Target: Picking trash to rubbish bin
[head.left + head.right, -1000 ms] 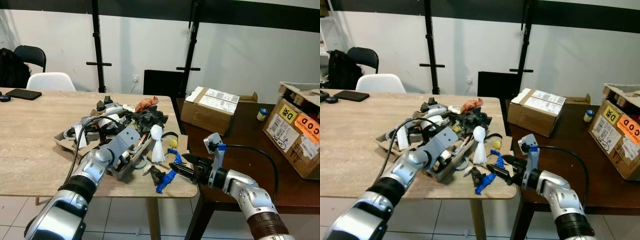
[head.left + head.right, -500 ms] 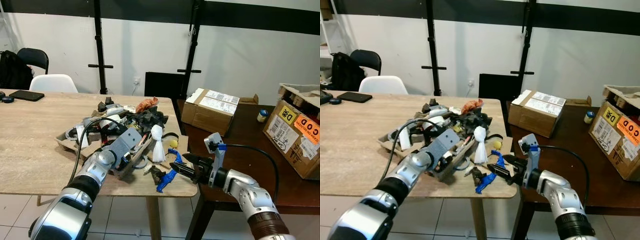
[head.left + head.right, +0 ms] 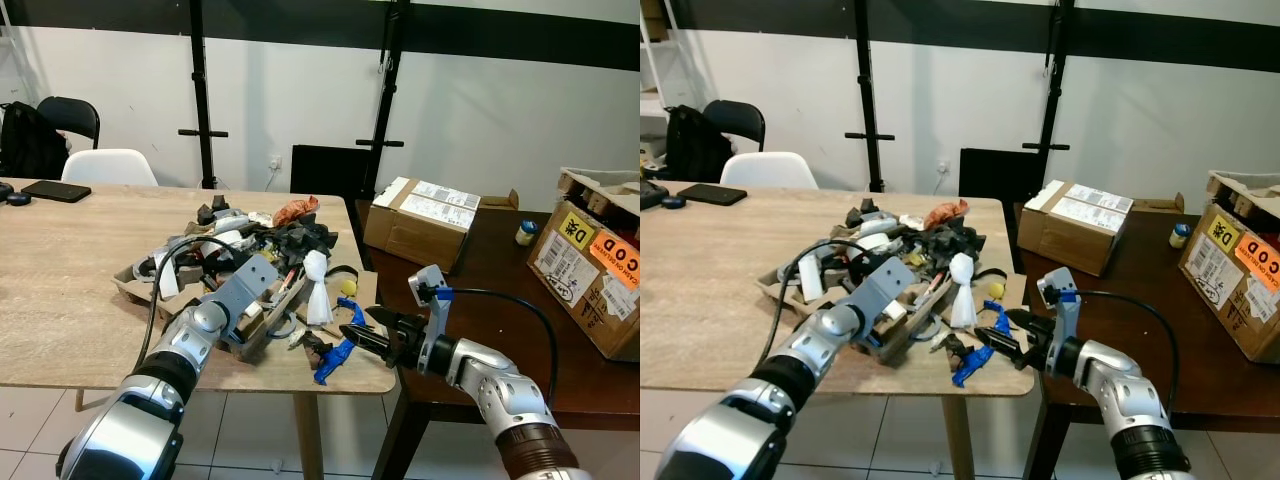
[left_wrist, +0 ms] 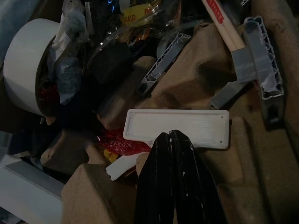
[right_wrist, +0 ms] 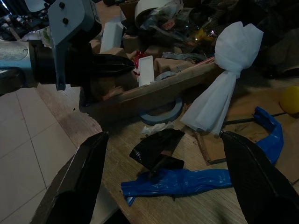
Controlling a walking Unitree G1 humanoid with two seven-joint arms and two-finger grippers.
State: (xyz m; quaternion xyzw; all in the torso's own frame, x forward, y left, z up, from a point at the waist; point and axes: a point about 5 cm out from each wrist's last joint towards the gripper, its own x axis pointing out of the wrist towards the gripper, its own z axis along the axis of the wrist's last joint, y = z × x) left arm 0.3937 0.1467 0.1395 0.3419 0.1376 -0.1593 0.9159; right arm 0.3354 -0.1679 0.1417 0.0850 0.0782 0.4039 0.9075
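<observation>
left gripper closed over trash pile; right gripper spread by blue wrapper

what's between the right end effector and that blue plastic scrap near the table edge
Nothing visible. The right end effector is open, its fingers spread either side of the blue plastic scrap; a black scrap lies against it, not blocking.

Left tool closed (right tool spread wide).
</observation>
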